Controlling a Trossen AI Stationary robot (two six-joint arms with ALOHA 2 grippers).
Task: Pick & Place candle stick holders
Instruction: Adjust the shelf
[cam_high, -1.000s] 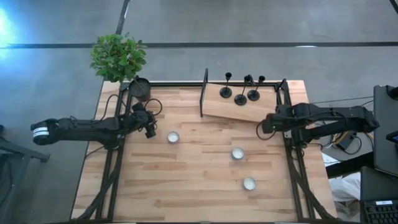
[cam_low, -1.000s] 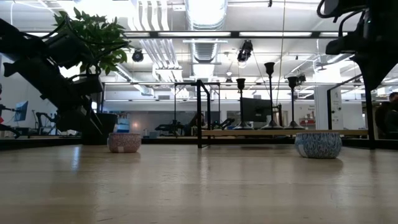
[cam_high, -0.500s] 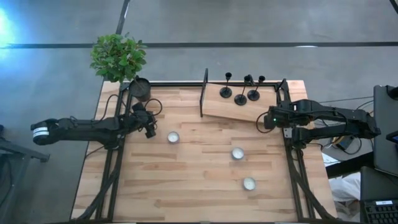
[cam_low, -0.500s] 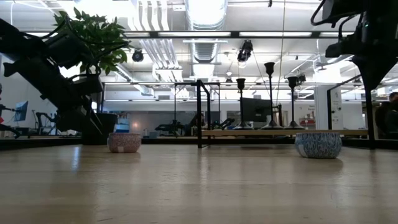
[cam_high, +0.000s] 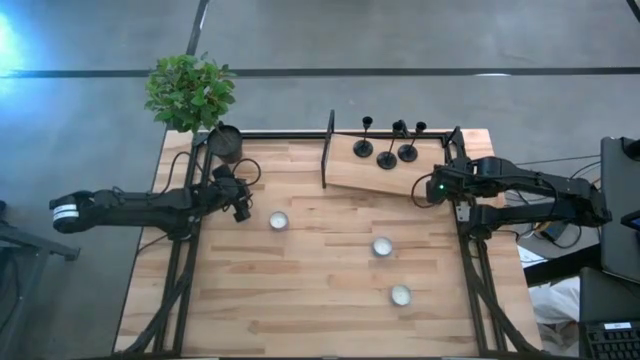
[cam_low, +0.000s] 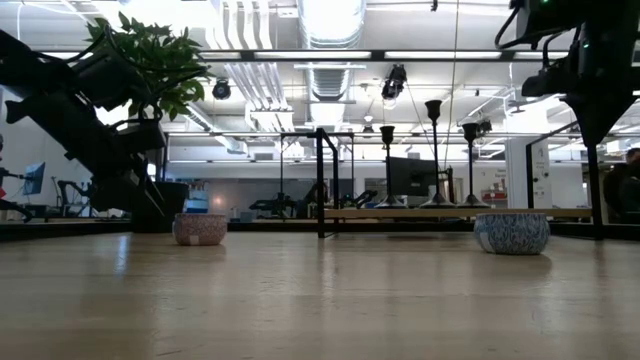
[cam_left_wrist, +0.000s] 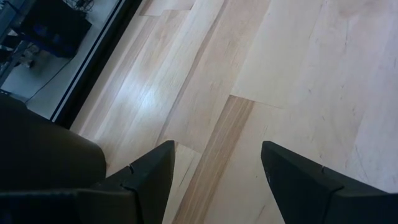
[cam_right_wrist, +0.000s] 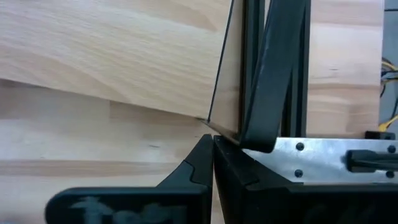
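Observation:
Three black candle stick holders (cam_high: 366, 148) (cam_high: 388, 158) (cam_high: 408, 152) stand on their round bases on a raised wooden board (cam_high: 370, 178) at the table's far right. In the low view they rise as thin stems with cup tops (cam_low: 434, 150). My right gripper (cam_high: 428, 190) hovers shut just near of that board's right end, pointing steeply down; the right wrist view shows its closed fingers (cam_right_wrist: 212, 152) over the board's corner. My left gripper (cam_high: 242, 212) waits open over bare wood at the left (cam_left_wrist: 217, 168).
A leafy plant in a dark pot (cam_high: 225, 142) stands at the far left corner. Three small white cups (cam_high: 278, 221) (cam_high: 381, 246) (cam_high: 400, 295) sit on the table's middle and near right. Black frame rails (cam_high: 462, 200) run along both sides, and an upright post (cam_high: 328, 150) borders the board.
My right arm has swung a little toward the table's far edge, bringing its shut gripper closer to the raised board. The candle stick holders and my left arm have kept still.

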